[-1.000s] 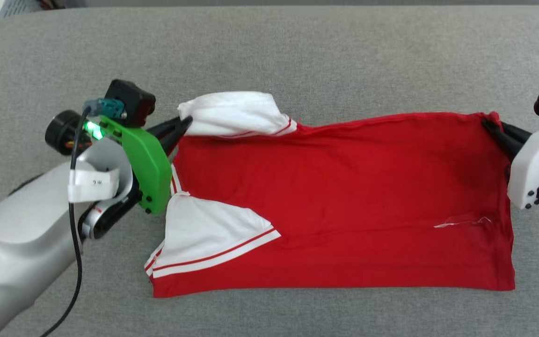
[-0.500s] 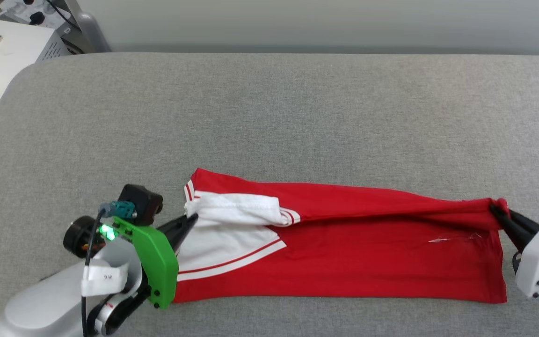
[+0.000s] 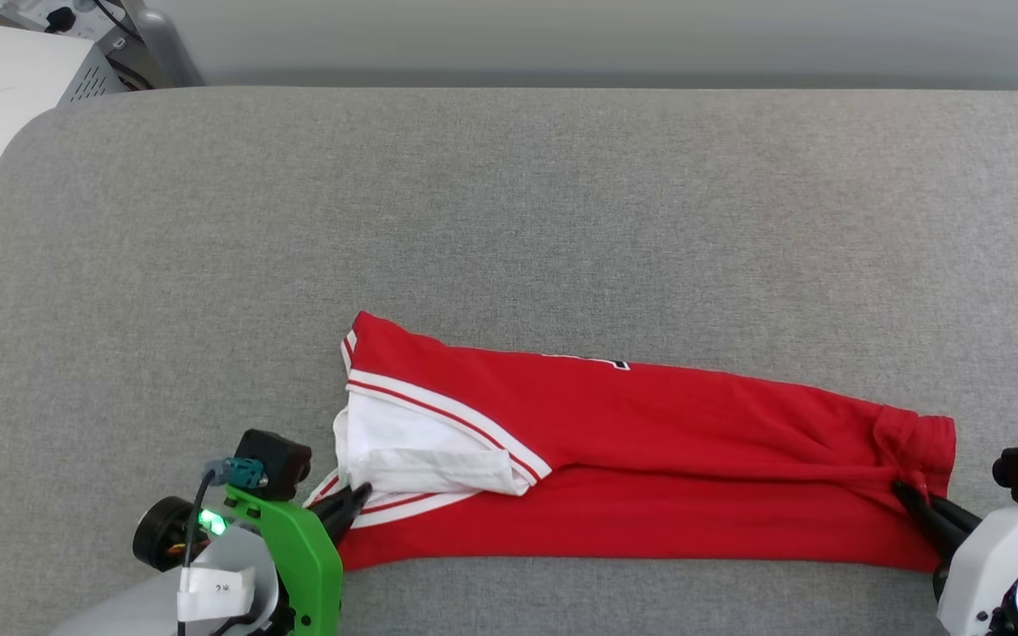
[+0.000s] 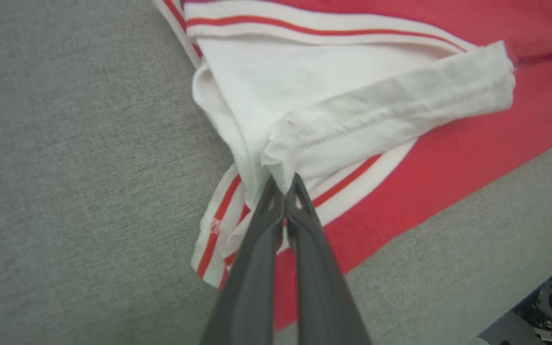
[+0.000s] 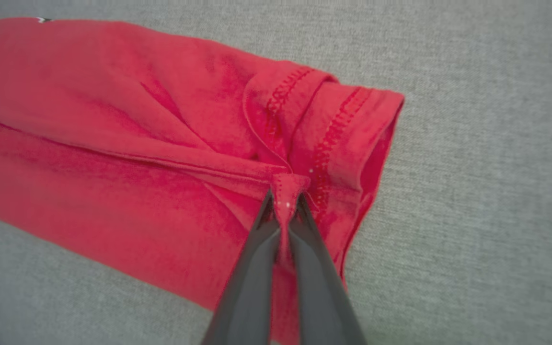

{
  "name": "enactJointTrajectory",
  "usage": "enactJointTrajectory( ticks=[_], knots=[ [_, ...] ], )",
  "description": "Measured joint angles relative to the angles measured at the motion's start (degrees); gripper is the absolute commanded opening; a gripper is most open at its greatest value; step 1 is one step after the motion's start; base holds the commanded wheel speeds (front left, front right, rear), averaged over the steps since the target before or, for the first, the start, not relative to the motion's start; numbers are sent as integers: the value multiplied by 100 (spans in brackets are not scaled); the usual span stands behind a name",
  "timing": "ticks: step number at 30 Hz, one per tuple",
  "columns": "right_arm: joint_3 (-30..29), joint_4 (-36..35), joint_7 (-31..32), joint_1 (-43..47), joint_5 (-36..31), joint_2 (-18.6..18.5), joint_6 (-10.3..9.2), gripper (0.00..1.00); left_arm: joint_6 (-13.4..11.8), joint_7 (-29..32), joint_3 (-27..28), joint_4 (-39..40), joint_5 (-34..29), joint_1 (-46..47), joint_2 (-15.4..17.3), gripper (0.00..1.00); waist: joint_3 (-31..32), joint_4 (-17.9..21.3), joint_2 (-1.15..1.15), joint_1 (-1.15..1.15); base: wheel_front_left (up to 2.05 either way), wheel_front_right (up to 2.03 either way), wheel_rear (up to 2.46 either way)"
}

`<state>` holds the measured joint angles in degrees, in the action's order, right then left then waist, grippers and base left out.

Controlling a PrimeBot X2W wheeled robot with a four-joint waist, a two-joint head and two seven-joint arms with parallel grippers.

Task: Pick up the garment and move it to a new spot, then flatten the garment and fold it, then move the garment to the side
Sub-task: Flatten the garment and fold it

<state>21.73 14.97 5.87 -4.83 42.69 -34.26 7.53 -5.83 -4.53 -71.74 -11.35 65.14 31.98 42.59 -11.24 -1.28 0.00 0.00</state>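
Head view: the garment (image 3: 650,459) lies folded lengthwise into a long band on the grey padded surface (image 3: 509,221), near its front edge. The left gripper (image 3: 360,491) has its fingers clamped together on the white sleeve (image 4: 352,120) at the band's left end. The right gripper (image 3: 905,490) pinches a red hem corner at the right end.

**Jersey pinched at both ends**

The garment (image 3: 650,459) lies folded lengthwise on the grey cushion (image 3: 509,221), between the two pairs of jaws. The left gripper (image 3: 357,496) clamps its white sleeve edge, and the right gripper (image 3: 905,493) clamps the bunched red hem corner.
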Motion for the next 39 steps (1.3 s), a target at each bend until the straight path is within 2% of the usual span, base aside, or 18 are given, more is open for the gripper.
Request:
enactJointTrajectory(
  ticks=[1,2,7,8,12,16,19,23,28,36,39],
  knots=[
    [-43,-13,-1,2,-3,12,0,47,-13,-69,15,-58,-1,-5,-25,49,5,2,0,0,0,0,0],
    [-80,-40,-1,4,1,25,-1,100,-38,-148,32,-99,-7,-9,-43,100,16,2,0,0,0,0,0],
    [-353,-435,-34,22,143,20,-1,100,-378,-751,268,-167,-222,-36,-78,100,144,3,0,0,0,0,0],
    [-661,-787,-5,75,337,-81,-1,100,-699,-953,550,-67,-371,-76,-87,100,230,-4,0,0,0,0,0],
    [-1085,-1056,227,135,524,-338,-1,100,-1176,-1007,1176,183,-833,-246,-119,100,288,-29,0,0,0,0,0],
    [-1382,-1055,849,186,923,-511,-1,100,-1519,-1013,2069,546,-1559,-610,-310,100,266,-65,0,0,0,0,0],
    [-1468,-936,1479,264,1390,-546,-1,100,-1651,-1013,2583,664,-2070,-983,-493,100,218,-89,0,0,0,0,0],
    [-1501,-689,2014,269,1661,-564,-1,100,-1711,-1013,3310,795,-2607,-1402,-860,100,134,-135,0,0,0,0,0],
    [-1410,-396,2287,224,1755,-413,-1,100,-1685,-1013,4072,858,-3278,-1808,-1318,100,18,-222,0,0,0,0,0],
    [-907,-177,2507,-95,1785,-212,-1,100,-1322,-1013,5093,983,-4227,-2312,-2085,100,-141,-379,0,0,0,0,0],
    [-760,-138,2506,-229,1793,-163,-1,100,-1115,-1013,5410,1037,-4535,-2422,-2394,100,-179,-416,0,0,0,0,0]
  ],
)
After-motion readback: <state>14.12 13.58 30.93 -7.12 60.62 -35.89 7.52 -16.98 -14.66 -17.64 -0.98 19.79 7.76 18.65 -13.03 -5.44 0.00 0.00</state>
